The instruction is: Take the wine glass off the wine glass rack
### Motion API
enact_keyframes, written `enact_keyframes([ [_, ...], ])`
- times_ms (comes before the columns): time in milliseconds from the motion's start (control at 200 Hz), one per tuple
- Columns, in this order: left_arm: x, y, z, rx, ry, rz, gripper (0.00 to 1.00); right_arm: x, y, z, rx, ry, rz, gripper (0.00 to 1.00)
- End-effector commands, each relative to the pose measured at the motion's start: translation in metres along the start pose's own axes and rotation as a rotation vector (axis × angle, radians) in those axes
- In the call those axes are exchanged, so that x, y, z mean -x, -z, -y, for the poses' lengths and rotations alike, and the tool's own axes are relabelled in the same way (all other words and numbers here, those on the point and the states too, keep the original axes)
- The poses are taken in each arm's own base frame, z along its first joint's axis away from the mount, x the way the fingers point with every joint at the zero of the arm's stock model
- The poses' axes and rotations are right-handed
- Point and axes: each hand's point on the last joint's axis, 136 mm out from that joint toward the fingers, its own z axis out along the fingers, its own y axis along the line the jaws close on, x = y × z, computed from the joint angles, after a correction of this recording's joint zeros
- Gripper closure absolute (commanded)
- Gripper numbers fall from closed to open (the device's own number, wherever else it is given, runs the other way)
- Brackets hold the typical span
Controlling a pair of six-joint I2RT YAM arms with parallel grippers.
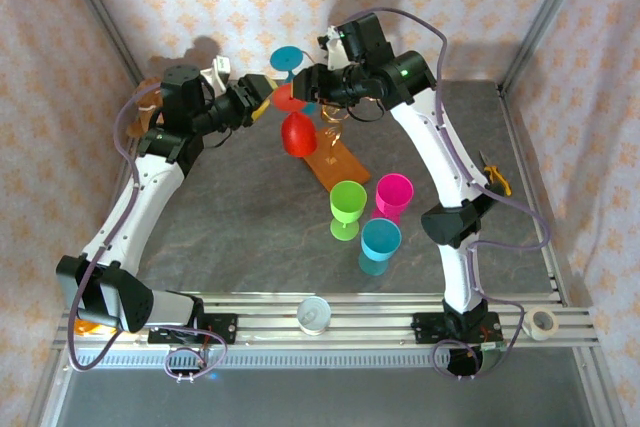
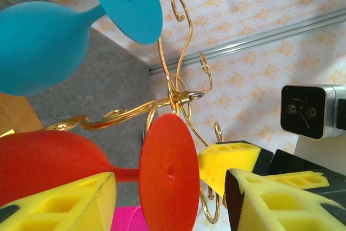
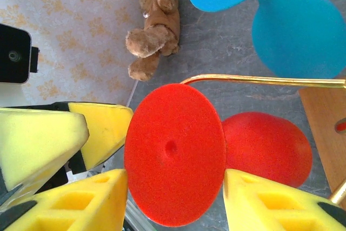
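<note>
Hanging upside down on gold wire wine glass rack (image 1: 338,162) with brown wooden base, red matte wine glass (image 1: 297,134) sits between both grippers. Left gripper (image 2: 170,187): jaws parted, straddling foot disc, not clamped. Right gripper (image 3: 174,187): fingers (image 3: 70,204) flank foot rim; clamped or loose, cannot tell. Blue matte wine glass (image 3: 300,36) hangs just beyond fingertips.

The left gripper (image 1: 256,99) and right gripper (image 1: 306,83) face each other tip to tip above the rack (image 1: 345,165) — the red glass (image 1: 297,135) hangs bowl-down just beneath them, its foot between their tips. A blue glass (image 1: 287,57) shows its foot just beyond the right gripper. Well apart from both grippers, toward the arm bases, a green glass (image 1: 348,205), a pink glass (image 1: 393,194) and a cyan glass (image 1: 380,244) stand clustered — a tape roll (image 1: 314,314) lies farther still, on the rail (image 1: 380,312).
</note>
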Motion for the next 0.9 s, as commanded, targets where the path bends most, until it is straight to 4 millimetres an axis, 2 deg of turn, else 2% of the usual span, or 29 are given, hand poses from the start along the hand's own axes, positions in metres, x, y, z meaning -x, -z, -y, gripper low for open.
enact_keyframes([
  [0,-0.0026,-0.0042,0.0082,-0.045,-0.017,-0.016,0.48,0.0098,0.0050,-0.0077,0.034,0.011,0.034,0.50],
  [125,-0.0048,-0.0087,0.0072,-0.052,-0.008,-0.029,0.51,0.0089,0.0031,-0.0088,0.043,0.008,0.028,0.50],
  [390,-0.0079,-0.0095,0.0015,-0.038,-0.004,-0.031,0.52,0.0088,0.0033,-0.0087,0.043,0.006,0.027,0.50],
  [691,-0.0092,-0.0117,0.0009,-0.047,0.006,-0.032,0.65,0.0072,0.0026,-0.0054,0.029,0.008,0.022,0.51],
  [896,-0.0093,-0.0136,0.0026,-0.059,0.011,-0.032,0.69,0.0067,0.0025,-0.0038,0.021,0.014,0.020,0.51],
])
